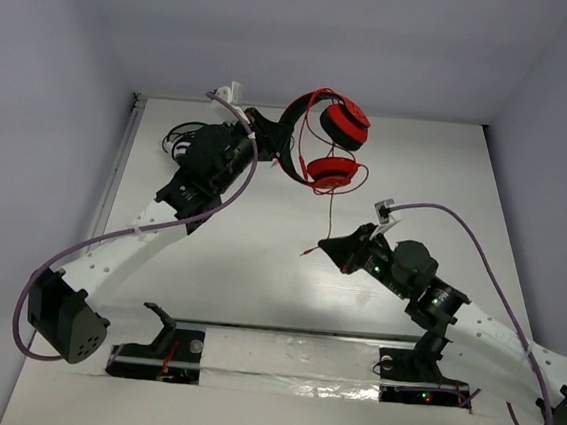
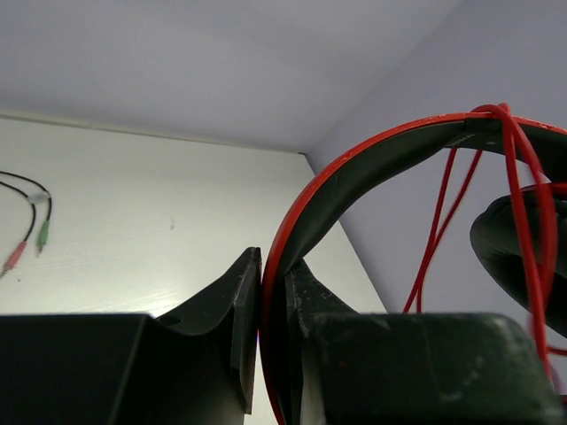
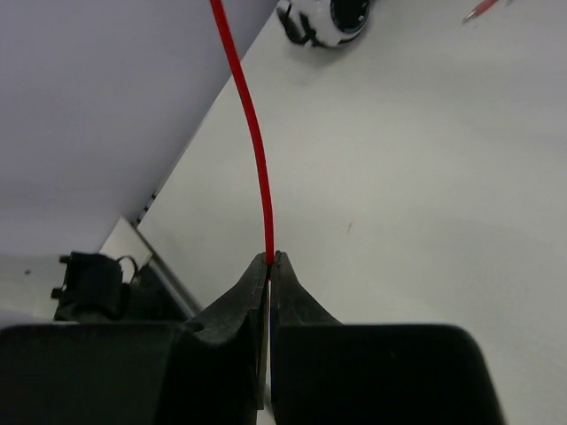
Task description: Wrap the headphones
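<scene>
The red headphones (image 1: pixel 321 141) hang in the air over the far middle of the table. My left gripper (image 1: pixel 264 130) is shut on their red-and-black headband (image 2: pixel 372 168), which is pinched between the jaws of the left gripper (image 2: pixel 270 266). The thin red cable (image 1: pixel 329 212) loops over the headband (image 2: pixel 509 133) and around the ear cups, then drops to my right gripper (image 1: pixel 332 247). In the right wrist view my right gripper (image 3: pixel 269 258) is shut on the taut red cable (image 3: pixel 248 133). The cable's free end (image 1: pixel 306 252) sticks out to the left of the right gripper.
The black-and-white headphones (image 3: pixel 323 19) lie on the table by the far-left wall, partly under my left arm, with their black cable (image 1: pixel 177 140) and its green and pink plugs (image 2: pixel 27 237). White walls enclose the table. A foil-covered strip (image 1: pixel 289 359) runs along the near edge.
</scene>
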You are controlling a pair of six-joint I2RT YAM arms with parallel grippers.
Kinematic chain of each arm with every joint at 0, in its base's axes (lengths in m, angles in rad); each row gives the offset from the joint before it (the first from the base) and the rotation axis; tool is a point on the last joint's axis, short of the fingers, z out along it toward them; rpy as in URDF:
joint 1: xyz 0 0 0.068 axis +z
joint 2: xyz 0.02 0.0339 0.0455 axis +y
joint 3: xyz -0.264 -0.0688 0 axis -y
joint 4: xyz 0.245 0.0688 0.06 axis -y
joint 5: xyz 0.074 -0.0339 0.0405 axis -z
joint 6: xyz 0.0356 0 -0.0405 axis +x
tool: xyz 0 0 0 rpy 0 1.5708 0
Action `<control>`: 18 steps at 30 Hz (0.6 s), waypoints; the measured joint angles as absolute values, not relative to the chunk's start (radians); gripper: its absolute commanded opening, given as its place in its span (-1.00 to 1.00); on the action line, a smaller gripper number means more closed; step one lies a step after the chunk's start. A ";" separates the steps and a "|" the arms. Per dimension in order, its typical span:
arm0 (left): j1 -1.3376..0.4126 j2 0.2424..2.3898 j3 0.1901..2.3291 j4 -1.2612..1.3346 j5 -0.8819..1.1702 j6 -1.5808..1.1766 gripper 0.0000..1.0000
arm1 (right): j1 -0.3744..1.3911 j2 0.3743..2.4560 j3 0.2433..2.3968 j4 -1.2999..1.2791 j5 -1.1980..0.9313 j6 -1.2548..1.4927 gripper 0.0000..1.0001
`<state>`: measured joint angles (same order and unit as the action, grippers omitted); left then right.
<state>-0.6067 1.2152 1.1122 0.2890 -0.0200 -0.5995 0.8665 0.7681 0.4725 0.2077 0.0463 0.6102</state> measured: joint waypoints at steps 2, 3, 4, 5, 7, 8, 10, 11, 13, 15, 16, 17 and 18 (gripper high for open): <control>-0.607 1.227 1.113 0.298 -0.062 -0.599 -1.00 | 0.879 0.779 0.479 0.188 0.006 0.624 -1.00; -0.607 1.233 1.113 0.300 -0.080 -0.599 -1.00 | 0.888 0.781 0.480 0.180 -0.012 0.630 -1.00; -0.607 1.243 1.113 0.303 -0.100 -0.599 -1.00 | 0.895 0.782 0.482 0.168 -0.028 0.638 -1.00; -0.607 1.254 1.113 0.304 -0.131 -0.598 -1.00 | 0.902 0.783 0.484 0.159 -0.040 0.643 -1.00; -0.607 1.280 1.113 0.304 -0.166 -0.593 -1.00 | 0.914 0.785 0.493 0.139 -0.062 0.652 -1.00; -0.607 1.292 1.111 0.305 -0.186 -0.589 -1.00 | 0.920 0.786 0.501 0.131 -0.073 0.654 -1.00; -0.610 1.312 1.098 0.310 -0.235 -0.577 -1.00 | 0.930 0.788 0.517 0.121 -0.101 0.662 -1.00; -0.615 1.323 1.090 0.313 -0.262 -0.572 -1.00 | 0.935 0.788 0.526 0.121 -0.119 0.668 -1.00; -0.624 1.340 1.070 0.319 -0.309 -0.558 -1.00 | 0.942 0.788 0.540 0.125 -0.148 0.679 -1.00; -0.634 1.356 1.042 0.332 -0.351 -0.545 -1.00 | 0.944 0.788 0.553 0.135 -0.165 0.694 -1.00; -0.638 1.363 1.026 0.334 -0.368 -0.541 -1.00 | 0.944 0.788 0.558 0.142 -0.167 0.702 -1.00; -0.646 1.372 1.010 0.342 -0.385 -0.536 -1.00 | 0.944 0.788 0.563 0.150 -0.168 0.713 -1.00; -0.654 1.379 0.992 0.350 -0.401 -0.531 -1.00 | 0.944 0.790 0.567 0.166 -0.168 0.722 -1.00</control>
<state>-0.6537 1.3788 0.9920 0.3504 -0.4007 -0.5308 0.9440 0.7902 0.5671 0.1661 -0.1677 0.7219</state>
